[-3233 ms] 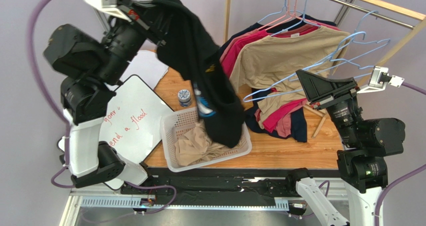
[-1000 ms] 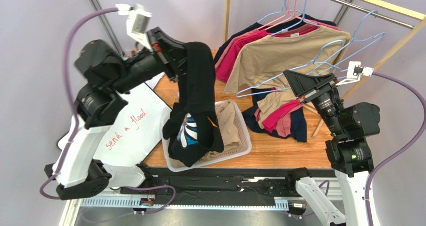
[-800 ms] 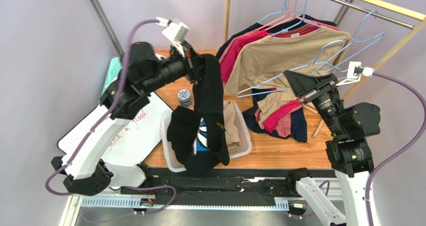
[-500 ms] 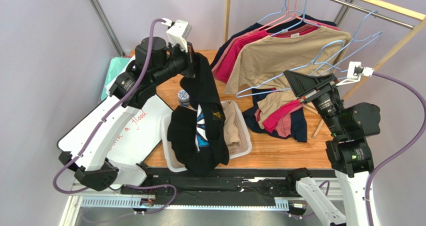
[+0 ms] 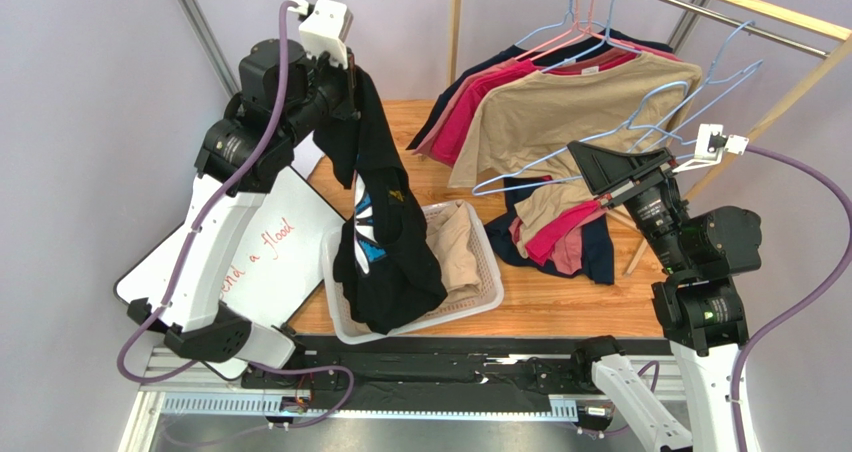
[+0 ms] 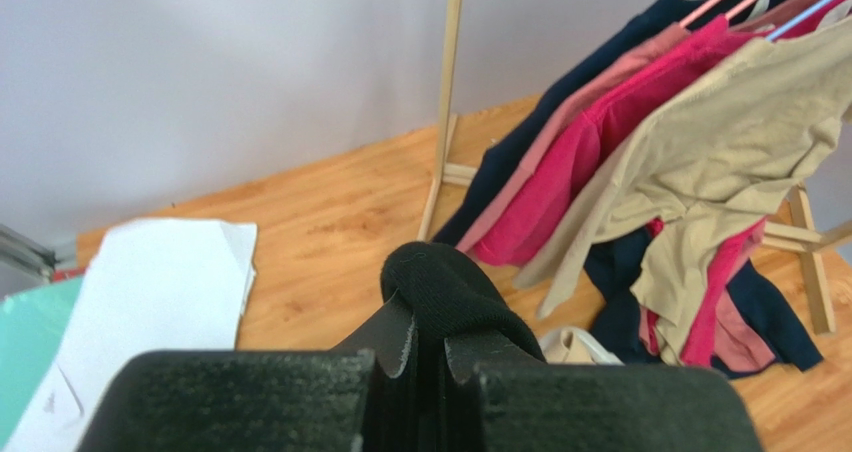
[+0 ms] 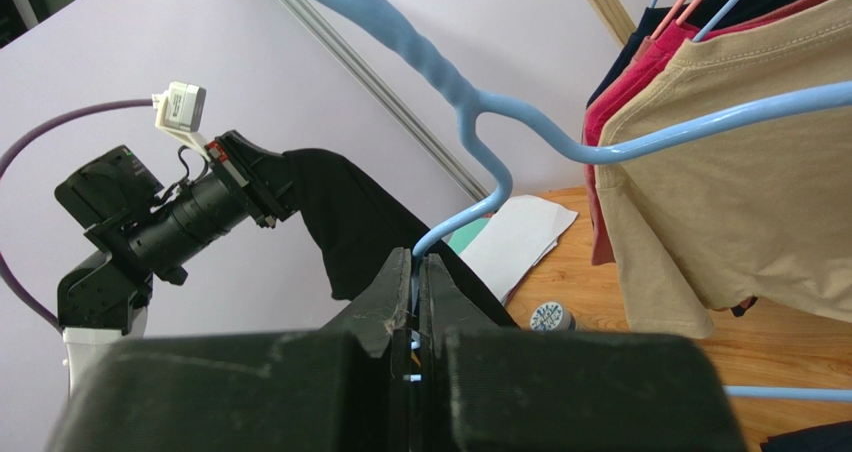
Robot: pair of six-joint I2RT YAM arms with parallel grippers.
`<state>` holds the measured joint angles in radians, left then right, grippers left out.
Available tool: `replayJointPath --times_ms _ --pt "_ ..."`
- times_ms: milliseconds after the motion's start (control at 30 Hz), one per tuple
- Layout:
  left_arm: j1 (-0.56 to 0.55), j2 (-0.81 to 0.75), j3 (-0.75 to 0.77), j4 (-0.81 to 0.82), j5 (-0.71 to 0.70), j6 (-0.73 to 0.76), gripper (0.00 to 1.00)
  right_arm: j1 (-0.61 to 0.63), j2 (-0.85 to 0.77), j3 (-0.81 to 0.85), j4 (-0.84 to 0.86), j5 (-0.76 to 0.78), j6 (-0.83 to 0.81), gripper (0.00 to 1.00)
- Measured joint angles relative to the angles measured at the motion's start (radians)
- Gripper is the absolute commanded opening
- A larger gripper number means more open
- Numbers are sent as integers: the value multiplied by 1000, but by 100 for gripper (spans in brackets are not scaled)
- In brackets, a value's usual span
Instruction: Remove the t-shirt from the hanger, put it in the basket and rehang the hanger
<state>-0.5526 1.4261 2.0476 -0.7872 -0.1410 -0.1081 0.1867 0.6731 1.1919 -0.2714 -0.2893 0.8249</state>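
Left gripper [image 5: 352,84], clamped on black t-shirt [image 5: 385,247], has come down; right gripper [image 5: 588,172] pinches bare hanger [image 5: 650,127]: removal judged complete.

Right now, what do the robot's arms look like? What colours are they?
The left arm and right arm are chunky, with white links and round black joints. A purple cable loops along each one, up to a small white camera box at the wrist. The left gripper and right gripper have black, rough-looking, wedge-shaped fingers.
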Motion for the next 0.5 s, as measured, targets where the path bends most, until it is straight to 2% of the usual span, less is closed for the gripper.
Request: replayJointPath --times_ms 133,200,300,500 --pt "5 76 83 -8 37 18 0 0 0 0 0 0 0 0" --pt "6 76 32 4 95 3 0 0 0 0 0 0 0 0" --pt "6 0 -178 68 191 -49 0 0 0 0 0 0 0 0" --pt "5 -283 -662 213 391 -222 0 0 0 0 0 -2 0 0"
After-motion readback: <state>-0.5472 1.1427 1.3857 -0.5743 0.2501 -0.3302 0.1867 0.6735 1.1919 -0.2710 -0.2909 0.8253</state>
